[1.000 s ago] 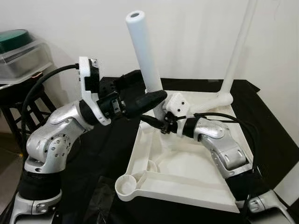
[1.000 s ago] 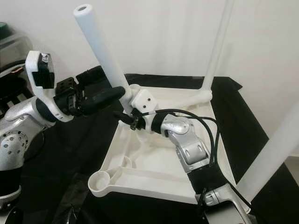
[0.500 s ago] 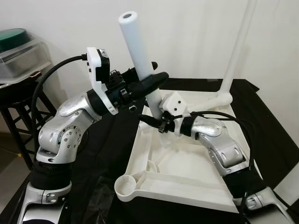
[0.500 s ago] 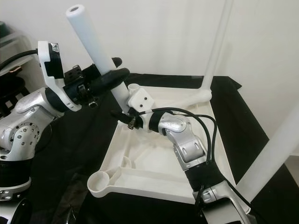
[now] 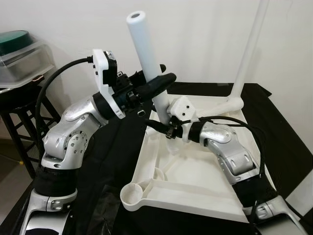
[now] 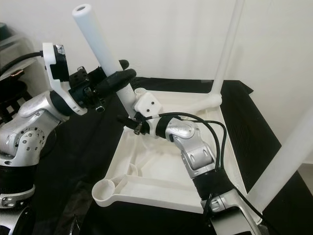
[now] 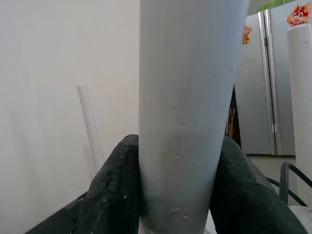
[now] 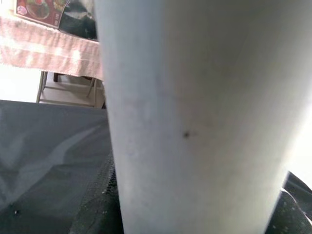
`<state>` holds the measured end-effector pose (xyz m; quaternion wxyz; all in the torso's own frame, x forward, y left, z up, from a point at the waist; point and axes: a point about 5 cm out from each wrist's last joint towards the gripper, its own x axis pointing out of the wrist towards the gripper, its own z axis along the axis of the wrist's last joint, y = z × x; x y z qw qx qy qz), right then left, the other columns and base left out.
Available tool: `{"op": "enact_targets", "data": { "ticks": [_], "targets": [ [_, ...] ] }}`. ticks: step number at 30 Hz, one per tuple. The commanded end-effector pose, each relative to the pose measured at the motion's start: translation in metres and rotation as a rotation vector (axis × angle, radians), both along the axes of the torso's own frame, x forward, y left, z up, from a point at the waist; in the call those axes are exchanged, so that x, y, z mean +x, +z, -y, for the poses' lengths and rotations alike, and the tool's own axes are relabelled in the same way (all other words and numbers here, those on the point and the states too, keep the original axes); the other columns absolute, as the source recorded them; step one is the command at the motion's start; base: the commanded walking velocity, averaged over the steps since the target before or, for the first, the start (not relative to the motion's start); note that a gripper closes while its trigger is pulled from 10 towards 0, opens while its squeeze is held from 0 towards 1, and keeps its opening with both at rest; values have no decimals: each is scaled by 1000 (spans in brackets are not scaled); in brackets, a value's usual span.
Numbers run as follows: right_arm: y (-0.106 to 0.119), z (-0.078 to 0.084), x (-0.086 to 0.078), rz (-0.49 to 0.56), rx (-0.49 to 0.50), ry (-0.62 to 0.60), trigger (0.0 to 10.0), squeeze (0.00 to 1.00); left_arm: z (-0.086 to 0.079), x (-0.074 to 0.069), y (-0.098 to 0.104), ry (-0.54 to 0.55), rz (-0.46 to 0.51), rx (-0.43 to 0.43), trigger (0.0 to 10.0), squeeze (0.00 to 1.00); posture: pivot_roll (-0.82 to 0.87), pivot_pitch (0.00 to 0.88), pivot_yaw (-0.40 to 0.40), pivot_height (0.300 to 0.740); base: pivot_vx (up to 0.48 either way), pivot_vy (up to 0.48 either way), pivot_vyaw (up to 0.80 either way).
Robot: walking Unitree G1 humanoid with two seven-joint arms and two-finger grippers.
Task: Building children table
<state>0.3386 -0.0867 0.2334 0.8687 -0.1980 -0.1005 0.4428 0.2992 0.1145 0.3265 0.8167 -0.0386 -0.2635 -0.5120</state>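
Observation:
The white children's table top (image 5: 143, 161) lies upside down on a black cloth. A white table leg (image 5: 145, 54) is held tilted in the air above it. My left gripper (image 5: 164, 74) is shut on this leg about halfway up; in the left wrist view black fingers (image 7: 117, 185) press both sides of the leg (image 7: 190, 107). My right gripper (image 5: 164, 130) is shut on the leg's base, well above the table top. In the right wrist view the leg (image 8: 195, 112) is very close, with a black finger (image 8: 100, 204) beside it.
A second leg (image 5: 249, 49) stands in the far right corner, and a third (image 6: 286, 154) rises at the near right. The near left socket (image 5: 132, 194) holds nothing. A clear box with a green lid (image 5: 19, 51) sits on a stool at the left.
My left arm has brought its gripper further around the leg at mid-height. The leg's top has swung slightly left. The right gripper has stayed at the base.

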Motion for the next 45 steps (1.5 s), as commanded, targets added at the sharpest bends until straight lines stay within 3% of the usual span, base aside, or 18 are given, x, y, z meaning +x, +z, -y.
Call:
{"op": "enact_targets", "data": {
  "ticks": [1,2,6,10,11,12,13,15,17,18,19,20,21,26,29,33,37,45],
  "targets": [
    [8,-2,1,25,24,11,10000,337,-4,0,7,6,22,-10,0,0,16,0,9,740,0,0,0],
    [9,-2,0,17,26,25,10000,984,-7,1,9,16,30,-11,0,0,18,0,8,740,0,0,0],
    [8,4,2,26,4,14,10000,1000,-13,0,22,3,64,-7,0,0,23,0,5,740,0,0,0],
    [7,5,2,31,-3,15,10000,965,-13,-2,28,-23,85,9,0,0,24,0,6,740,0,0,0],
    [7,5,2,30,1,19,10000,635,-13,-2,33,-40,96,18,0,0,27,0,7,740,0,0,0],
    [7,5,2,30,1,19,10000,635,-13,-2,33,-40,96,18,0,0,27,0,7,740,0,0,0],
    [6,5,2,18,5,35,10000,0,-11,-3,38,-70,113,36,0,0,30,0,7,740,0,0,0],
    [6,5,2,18,5,35,10000,0,-11,-3,38,-70,113,36,0,0,30,0,7,740,0,0,0],
    [4,3,-1,-16,35,101,10000,0,-6,-5,52,-173,151,123,0,0,33,0,10,740,0,0,0],
    [4,3,-1,-16,35,101,10000,0,-6,-5,52,-173,151,123,0,0,33,0,10,740,0,0,0],
    [8,2,-7,-40,77,187,10000,0,-1,-8,58,-250,180,226,0,0,31,0,12,740,0,0,0],
    [8,2,-7,-40,77,187,10000,0,-1,-8,58,-250,180,226,0,0,31,0,12,740,0,0,0],
    [16,5,-11,-47,109,246,10000,0,0,-9,64,-289,208,304,0,0,29,0,16,740,0,0,0],
    [24,10,-15,-48,129,298,10000,0,0,-9,71,-313,235,361,0,0,27,0,18,740,0,0,0],
    [43,28,-23,-41,153,383,10000,0,-3,-12,88,-371,268,425,0,0,22,0,24,740,0,0,0],
    [46,33,-24,-38,147,398,10000,0,-3,-13,94,-390,271,430,0,0,20,0,23,740,0,0,0],
    [42,39,-22,-40,27,393,10000,0,-3,-14,106,-448,261,411,0,0,19,0,24,740,0,0,0],
    [30,31,-14,-41,-45,352,10000,0,-3,-16,118,-527,251,369,0,0,21,0,24,740,0,0,0]
  ]
}}
